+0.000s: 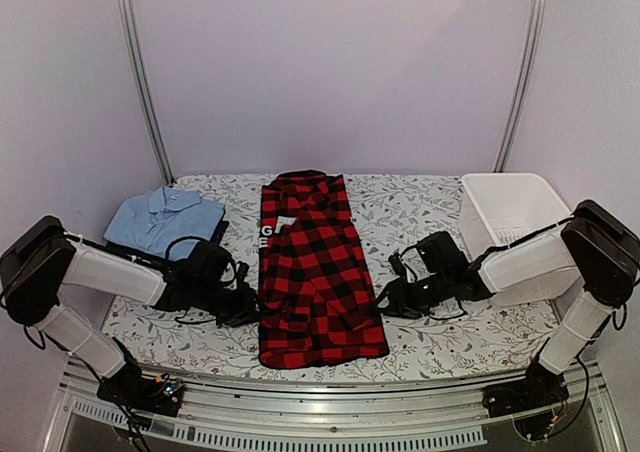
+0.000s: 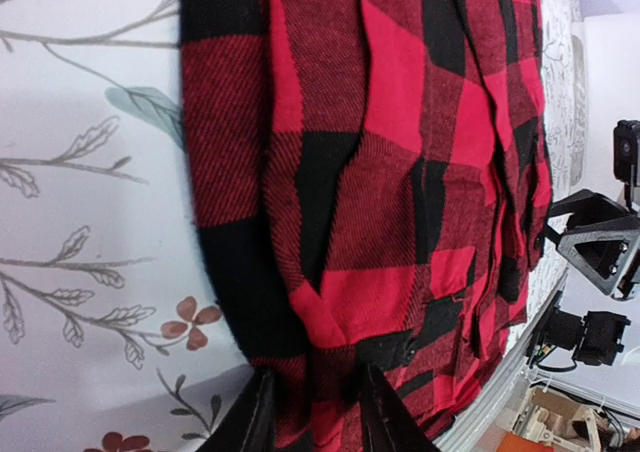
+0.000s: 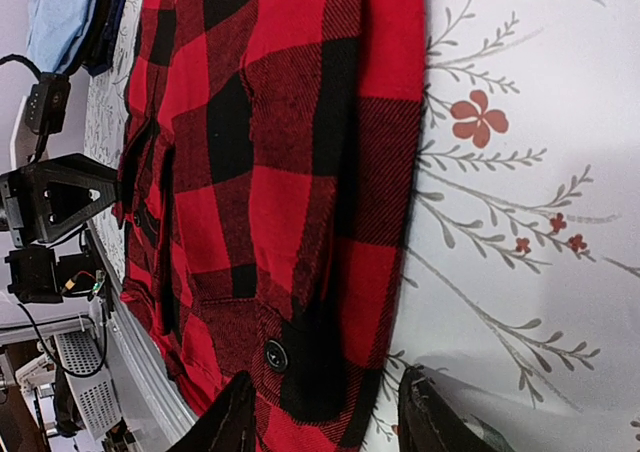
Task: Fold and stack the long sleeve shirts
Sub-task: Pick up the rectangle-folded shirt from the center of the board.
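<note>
The red-and-black checked flannel shirt point(image 1: 318, 272) lies in a long folded strip down the middle of the table, with white lettering on a black patch near its collar. A folded light blue collared shirt point(image 1: 160, 217) sits at the far left, and a dark navy garment point(image 1: 216, 230) peeks out beside it. My left gripper point(image 1: 250, 309) is at the flannel's left edge. In the left wrist view, flannel point(image 2: 380, 172) fills the narrow gap of that gripper point(image 2: 315, 414). My right gripper point(image 1: 386, 300) stands open astride the right edge of the flannel point(image 3: 270, 172), one finger over the cloth and one over the table.
A white plastic basket point(image 1: 512, 207) stands at the back right, next to the right arm. A floral tablecloth point(image 1: 420, 212) covers the table. The table's metal front rail point(image 1: 330, 387) runs just below the shirt's hem.
</note>
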